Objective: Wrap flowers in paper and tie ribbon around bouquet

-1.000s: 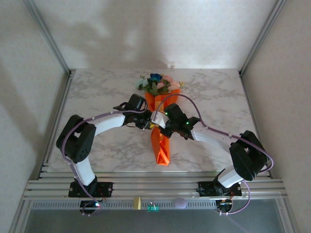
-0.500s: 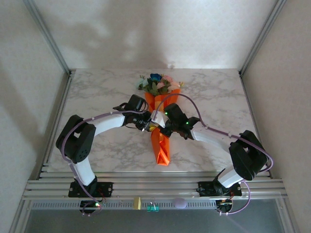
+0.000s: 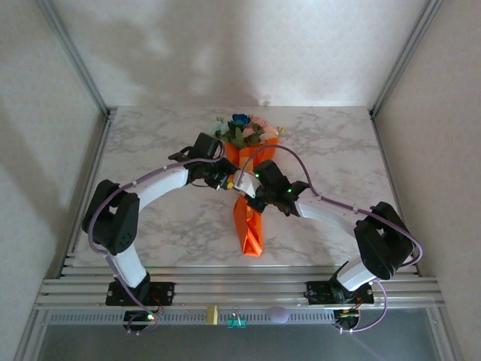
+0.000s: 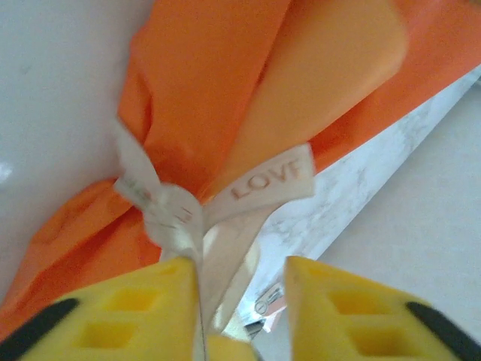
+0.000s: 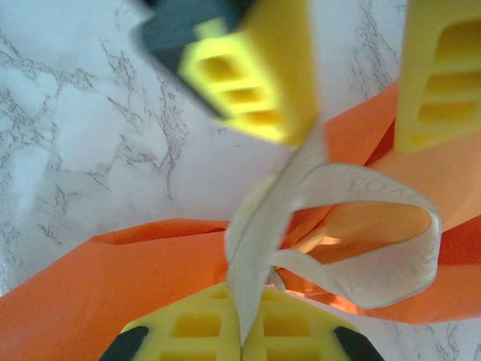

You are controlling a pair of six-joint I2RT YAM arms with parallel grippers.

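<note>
The bouquet lies on the marble table, with the flowers (image 3: 243, 129) at the far end of the orange paper (image 3: 249, 226) cone. A cream ribbon (image 3: 242, 182) crosses its middle. In the left wrist view the ribbon (image 4: 270, 180) forms a loose knot printed "LOVE" over the paper (image 4: 218, 90). My left gripper (image 4: 240, 301) is open, and one ribbon strand runs down along its left finger. My right gripper (image 5: 252, 338) is shut on a ribbon (image 5: 263, 226) strand that loops above the paper (image 5: 113, 286). The left gripper's yellow fingers (image 5: 259, 83) hang blurred just beyond it.
The marble table (image 3: 150, 143) has bare surface left and right of the bouquet. Aluminium frame posts (image 3: 75, 56) and white walls enclose the back and sides. Both arms meet over the cone's middle, with purple cables (image 3: 285, 158) arching above them.
My left arm has swung its wrist toward the far, flower end of the cone. The right arm and the bouquet have stayed put.
</note>
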